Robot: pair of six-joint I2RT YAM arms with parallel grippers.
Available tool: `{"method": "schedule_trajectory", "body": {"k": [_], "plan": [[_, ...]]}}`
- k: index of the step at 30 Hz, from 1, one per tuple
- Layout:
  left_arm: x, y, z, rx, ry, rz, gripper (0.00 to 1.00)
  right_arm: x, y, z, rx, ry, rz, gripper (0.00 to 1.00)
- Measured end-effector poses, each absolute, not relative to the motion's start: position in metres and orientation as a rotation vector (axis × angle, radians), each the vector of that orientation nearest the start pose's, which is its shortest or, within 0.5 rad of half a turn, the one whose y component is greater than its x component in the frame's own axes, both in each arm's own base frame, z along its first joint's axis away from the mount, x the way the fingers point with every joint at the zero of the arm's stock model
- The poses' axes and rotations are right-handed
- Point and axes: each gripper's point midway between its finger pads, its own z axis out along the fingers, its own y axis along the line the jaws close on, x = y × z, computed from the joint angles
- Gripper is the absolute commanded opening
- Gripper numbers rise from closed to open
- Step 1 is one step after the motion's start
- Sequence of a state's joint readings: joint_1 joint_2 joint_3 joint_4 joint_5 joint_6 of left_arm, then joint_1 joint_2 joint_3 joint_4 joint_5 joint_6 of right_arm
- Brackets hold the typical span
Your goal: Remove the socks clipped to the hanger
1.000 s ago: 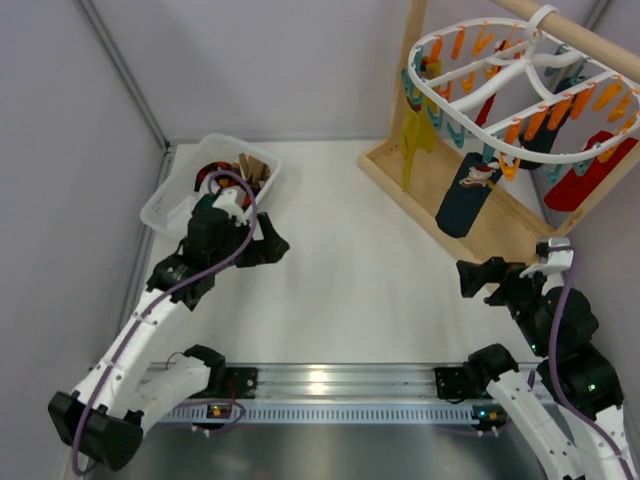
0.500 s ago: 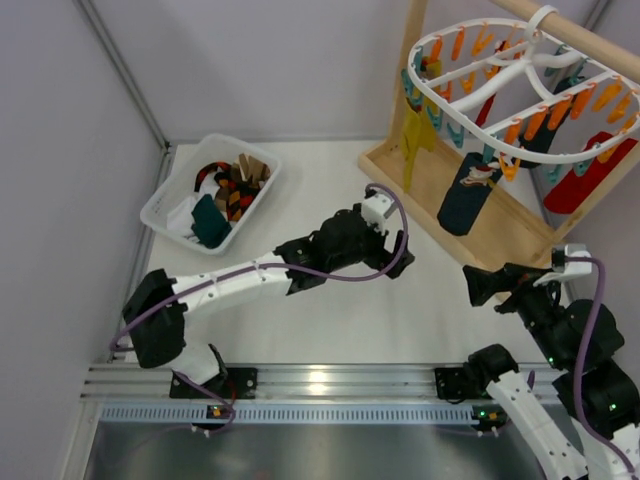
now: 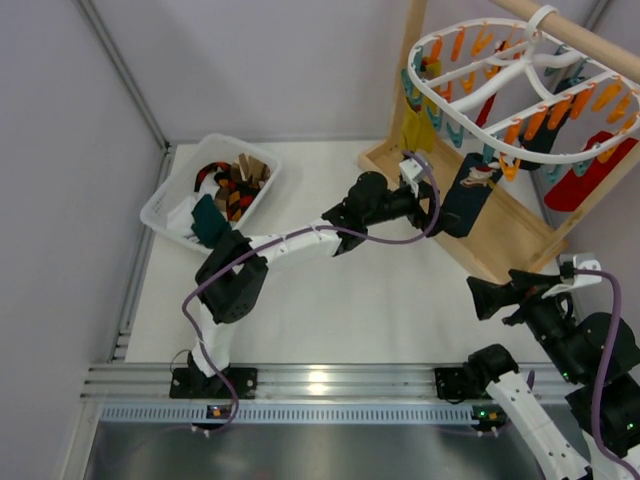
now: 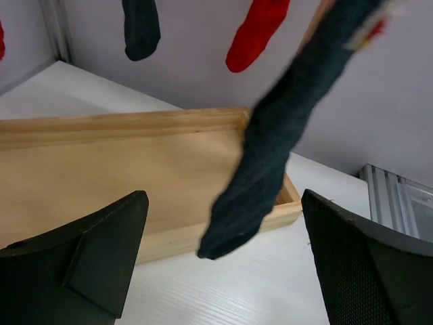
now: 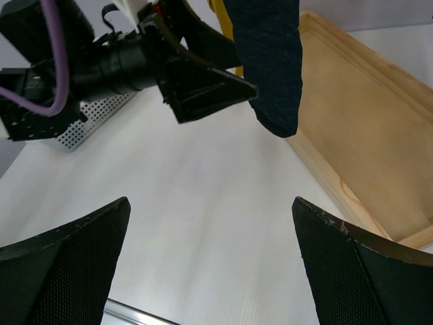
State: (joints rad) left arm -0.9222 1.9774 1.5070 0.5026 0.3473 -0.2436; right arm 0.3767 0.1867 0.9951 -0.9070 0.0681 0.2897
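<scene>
The white oval hanger [image 3: 497,88] with orange and teal clips hangs from a wooden stand at the back right. Clipped socks dangle from it: a mustard yellow one [image 3: 417,131], a dark navy one [image 3: 463,199] and a red one [image 3: 578,181]. My left gripper [image 3: 431,208] is stretched out to the navy sock [image 4: 270,149] and is open, its fingers to either side of the sock's toe and short of touching it. My right gripper [image 3: 479,298] is open and empty, high over the table near the stand; it sees the navy sock [image 5: 268,61] and the left gripper [image 5: 203,78].
A white bin [image 3: 160,206] with removed socks sits at the back left. The stand's wooden tray base [image 3: 500,245] lies under the hanging socks, also in the left wrist view as the tray base [image 4: 122,162]. Grey walls close the left and back.
My left arm has swung from the bin across the table to the navy sock, its gripper open throughout. My right gripper has drawn back slightly toward the near right.
</scene>
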Motion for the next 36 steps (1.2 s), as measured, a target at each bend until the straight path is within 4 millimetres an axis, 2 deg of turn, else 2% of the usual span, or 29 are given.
{"method": "schedule_trajectory", "body": {"k": [4,8,11,12,14,15,16,18,19,24,29,32,36], "plan": [[0.338,-0.529,0.267,0.834,1.408,-1.21,0.99,0.12,0.051,0.318,-0.041,1.688,0.462,1.0],[0.332,-0.542,0.264,0.901,1.382,-1.304,0.9,0.118,0.054,0.319,-0.058,1.686,0.473,1.0],[0.313,-0.551,0.264,0.957,1.364,-1.375,0.72,0.117,0.055,0.319,-0.065,1.685,0.483,0.99],[0.307,-0.554,0.264,0.974,1.355,-1.394,0.56,0.117,0.057,0.319,-0.069,1.686,0.488,0.99],[0.296,-0.558,0.266,0.997,1.341,-1.42,0.38,0.116,0.058,0.319,-0.077,1.687,0.497,1.0],[0.292,-0.559,0.266,0.999,1.338,-1.428,0.24,0.116,0.059,0.319,-0.078,1.687,0.499,0.99],[0.288,-0.56,0.264,1.003,1.338,-1.433,0.16,0.117,0.059,0.319,-0.08,1.689,0.5,1.0],[0.282,-0.558,0.257,0.988,1.366,-1.426,0.08,0.117,0.059,0.319,-0.079,1.691,0.501,1.0],[0.28,-0.555,0.251,0.971,1.39,-1.412,0.0,0.118,0.059,0.319,-0.077,1.692,0.5,1.0],[0.275,-0.536,0.237,0.847,1.5,-1.298,0.0,0.123,0.05,0.33,-0.016,1.689,0.46,1.0],[0.266,-0.528,0.249,0.705,1.512,-1.12,0.0,0.132,0.031,0.361,0.115,1.66,0.388,0.99],[0.248,-0.534,0.26,0.643,1.49,-1.008,0.0,0.141,0.028,0.375,0.158,1.672,0.361,0.99],[0.218,-0.541,0.261,0.608,1.47,-0.853,0.0,0.156,0.028,0.394,0.186,1.691,0.331,0.9]]}}
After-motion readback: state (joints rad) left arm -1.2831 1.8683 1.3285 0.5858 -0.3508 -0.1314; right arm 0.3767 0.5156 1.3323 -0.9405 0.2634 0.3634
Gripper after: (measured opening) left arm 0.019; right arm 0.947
